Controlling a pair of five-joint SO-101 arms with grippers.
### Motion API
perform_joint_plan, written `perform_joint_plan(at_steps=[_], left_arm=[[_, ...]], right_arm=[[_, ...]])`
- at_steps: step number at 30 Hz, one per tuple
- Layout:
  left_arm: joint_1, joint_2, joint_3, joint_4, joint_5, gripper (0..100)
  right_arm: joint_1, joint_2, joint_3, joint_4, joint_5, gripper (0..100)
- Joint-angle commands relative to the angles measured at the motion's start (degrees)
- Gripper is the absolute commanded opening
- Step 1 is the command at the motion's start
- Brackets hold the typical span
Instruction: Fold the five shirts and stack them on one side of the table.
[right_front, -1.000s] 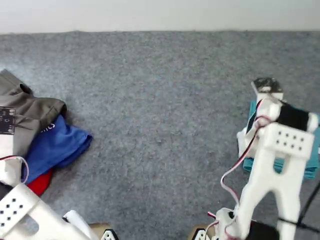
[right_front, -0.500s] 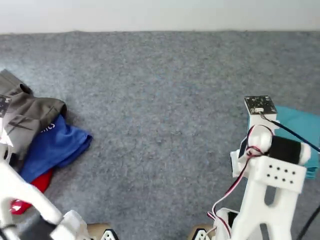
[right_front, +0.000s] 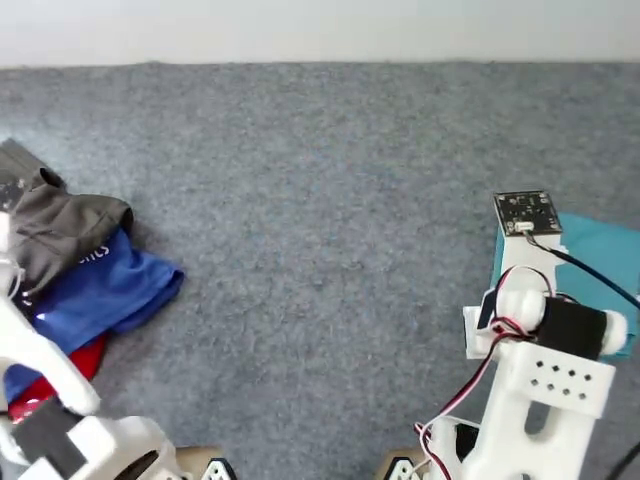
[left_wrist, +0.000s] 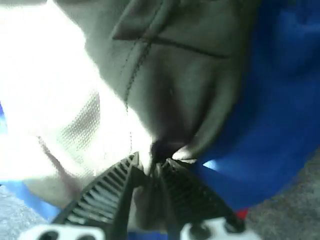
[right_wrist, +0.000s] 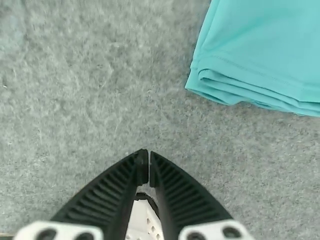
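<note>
**Left jaws grip the grey shirt while the right jaws back off the folded teal one**

Over the last second the right arm (right_front: 545, 370) has pulled back from the teal shirt (right_wrist: 260, 55). That shirt now lies folded on the worktop (right_front: 320, 200), near but clear of the right jaws, which are pressed together on nothing. Meanwhile the left arm (right_front: 40, 370) has swung onto the unfolded pile. Its jaws pinch a fold of the grey shirt (left_wrist: 180, 75), which has bunched up, uncovering more of the blue shirt (right_front: 110, 290) just beyond the jaws. The red shirt (right_front: 50, 385) lies under both. By the look of it, one shirt is folded and placed, and the grey one is next.
</note>
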Motion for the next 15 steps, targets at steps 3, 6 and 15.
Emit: perform_joint_plan(at_steps=[3,6,15], left_arm=[[5.9,-13.1,-7.6,1.9,10.7,1],[12.6,-19.3,-9.4,2.1,18.5,1],[48.8,-28.3,-9.5,3.8,35.9,1]], right_arm=[[-0.2,-1.8,0.1,2.4,-0.3,0.9],[-0.2,-2.5,0.1,2.4,-0.3,0.9],[-0.2,-4.8,0.1,2.4,-0.3,0.9]])
